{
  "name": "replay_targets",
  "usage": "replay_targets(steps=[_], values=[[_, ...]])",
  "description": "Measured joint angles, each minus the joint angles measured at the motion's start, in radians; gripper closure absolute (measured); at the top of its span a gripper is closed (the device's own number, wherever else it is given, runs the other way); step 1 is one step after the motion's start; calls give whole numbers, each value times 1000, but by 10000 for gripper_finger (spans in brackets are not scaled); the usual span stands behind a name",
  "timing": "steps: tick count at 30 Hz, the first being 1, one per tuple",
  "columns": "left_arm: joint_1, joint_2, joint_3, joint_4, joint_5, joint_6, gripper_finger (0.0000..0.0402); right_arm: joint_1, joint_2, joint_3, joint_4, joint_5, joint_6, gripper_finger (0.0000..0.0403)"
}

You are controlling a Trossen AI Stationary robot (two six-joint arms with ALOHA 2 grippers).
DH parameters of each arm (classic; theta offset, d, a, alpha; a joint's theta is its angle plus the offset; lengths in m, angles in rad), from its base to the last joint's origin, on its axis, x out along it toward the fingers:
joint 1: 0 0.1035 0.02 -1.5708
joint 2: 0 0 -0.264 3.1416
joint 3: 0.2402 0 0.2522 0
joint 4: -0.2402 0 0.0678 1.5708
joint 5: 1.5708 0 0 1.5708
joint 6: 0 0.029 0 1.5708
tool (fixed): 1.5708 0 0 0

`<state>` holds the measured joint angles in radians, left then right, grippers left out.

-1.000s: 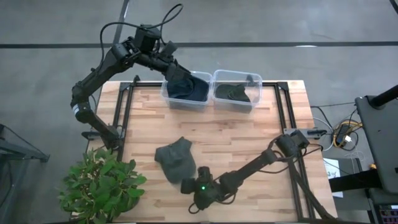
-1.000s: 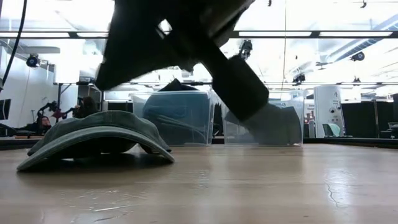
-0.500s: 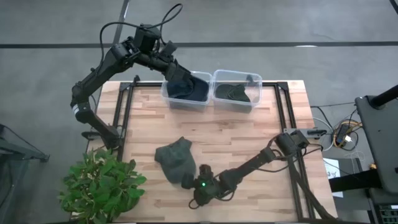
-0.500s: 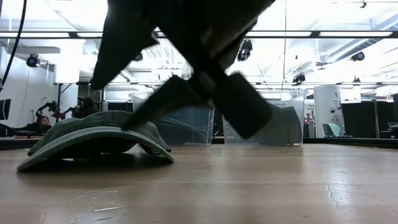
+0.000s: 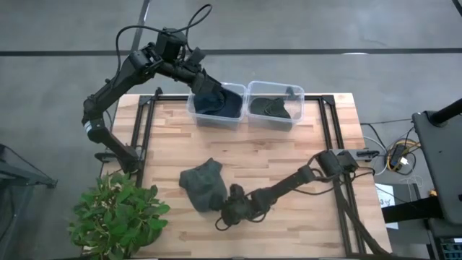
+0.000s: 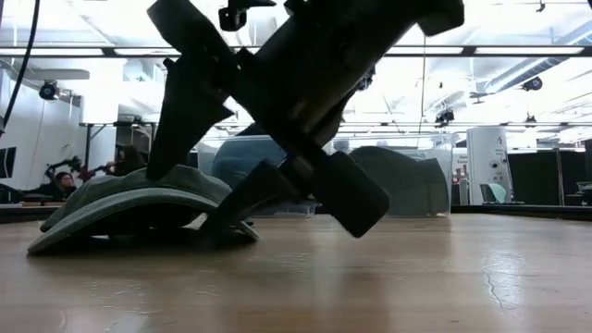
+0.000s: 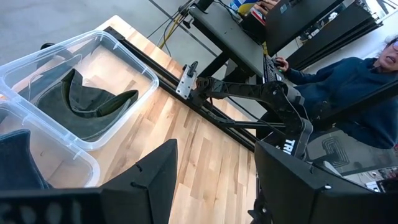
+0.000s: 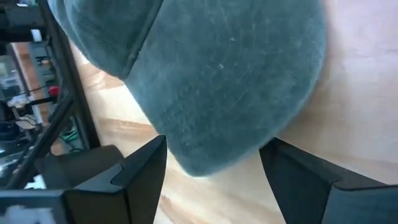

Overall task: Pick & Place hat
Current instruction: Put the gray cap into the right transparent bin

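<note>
Your grey-green fabric cap [image 5: 202,183] lies near-left on the wooden table [image 5: 289,159]. The right gripper [image 5: 228,210] straddles its brim, fingers spread. The left gripper [image 5: 206,92], fingers apart, hovers over the far left clear plastic bin [image 5: 234,120].

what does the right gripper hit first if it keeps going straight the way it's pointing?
Likely the hat. The right gripper is open with its fingers either side of the brim edge, so the brim comes first; contact is unclear.
</note>
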<state>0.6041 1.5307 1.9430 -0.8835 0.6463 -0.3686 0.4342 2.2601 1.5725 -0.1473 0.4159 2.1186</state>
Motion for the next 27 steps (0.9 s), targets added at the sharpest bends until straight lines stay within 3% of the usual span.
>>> replay_targets(steps=[12,22,27], values=[[0,0,0,0,0,1,195,-49,0,-69,86,52,-32,188],[0,0,0,-1,0,3,195,-97,-4,-130,222,124,-96,327],[0,0,0,-1,0,3,195,-114,-2,-151,312,161,-204,349]])
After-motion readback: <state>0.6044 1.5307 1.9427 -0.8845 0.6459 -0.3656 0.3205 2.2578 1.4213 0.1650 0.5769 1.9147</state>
